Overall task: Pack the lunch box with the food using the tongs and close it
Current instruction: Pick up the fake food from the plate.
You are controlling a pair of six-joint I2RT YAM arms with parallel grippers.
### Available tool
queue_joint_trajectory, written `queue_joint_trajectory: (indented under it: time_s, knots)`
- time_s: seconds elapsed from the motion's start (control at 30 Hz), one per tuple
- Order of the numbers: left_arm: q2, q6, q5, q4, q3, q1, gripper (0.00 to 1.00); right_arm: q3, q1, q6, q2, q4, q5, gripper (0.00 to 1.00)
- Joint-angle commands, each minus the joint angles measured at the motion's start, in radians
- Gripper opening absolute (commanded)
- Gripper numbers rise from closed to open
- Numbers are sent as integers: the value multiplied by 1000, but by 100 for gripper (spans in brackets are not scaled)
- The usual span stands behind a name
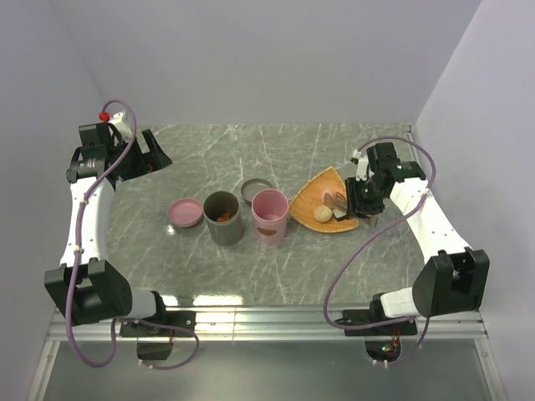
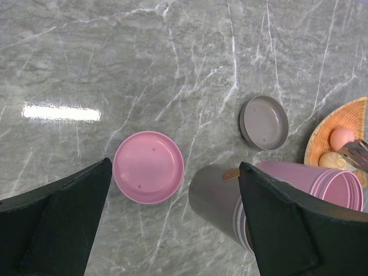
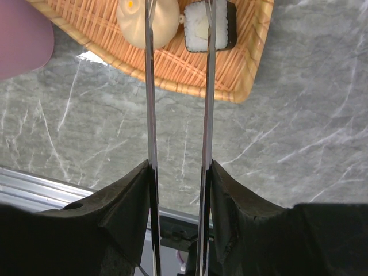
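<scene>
My right gripper (image 1: pixel 365 200) (image 3: pixel 180 167) holds the tongs (image 3: pixel 150 98), whose two silver arms run parallel, a gap apart, out over the orange woven tray (image 3: pixel 190 66). One arm crosses a beige ball (image 3: pixel 164 23), the other a dark block with a white middle (image 3: pixel 195 26); the tong tips leave the frame. The left wrist view shows a pink ball (image 2: pixel 341 137) on the tray too. The grey lunch box tub (image 1: pixel 223 217) holds orange-brown bits; the pink tub (image 1: pixel 270 215) stands beside it. My left gripper (image 1: pixel 155 159) (image 2: pixel 175 167) hangs open and empty, high at the far left.
A pink lid (image 2: pixel 148 167) lies left of the tubs and a grey lid (image 2: pixel 264 122) behind them. The marble table (image 1: pixel 334 267) ends at a metal rail (image 1: pixel 267 317) in front. White walls close in the back and both sides.
</scene>
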Motion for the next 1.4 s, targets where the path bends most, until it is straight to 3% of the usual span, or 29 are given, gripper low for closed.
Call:
queue_joint_trajectory:
  time_s: [0.0,0.57,1.37]
  knots:
    - [-12,15,-4,15,-2,3,99,52,0,8,25,53,-16,49]
    - [-11,13,-6,16,1,5,99,130,40,5,123,85,-1,53]
    - [0,10,-1,13,13,5,99,81,66,-10,155,105,30,54]
